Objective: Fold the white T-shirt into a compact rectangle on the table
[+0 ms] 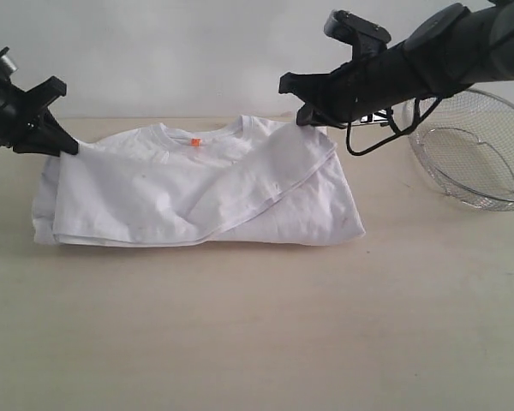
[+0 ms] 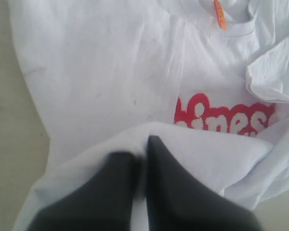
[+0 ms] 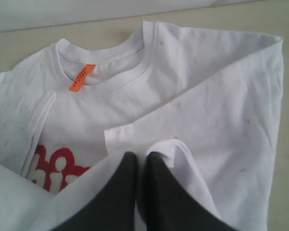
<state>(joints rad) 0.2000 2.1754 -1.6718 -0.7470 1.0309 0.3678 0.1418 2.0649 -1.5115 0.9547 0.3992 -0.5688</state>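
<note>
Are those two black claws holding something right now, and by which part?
Both hold the T-shirt: the left tool pinches a cloth fold at its left edge, the right tool a fold near its right shoulder.

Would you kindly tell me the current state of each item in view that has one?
white T-shirt: partly folded, both sides turned inward, print mostly covered.
left claw: shut on the T-shirt's edge.
right claw: shut on the T-shirt's edge.
wire basket: empty, on the table.

Frontal overview; wrist close-ups over T-shirt
</note>
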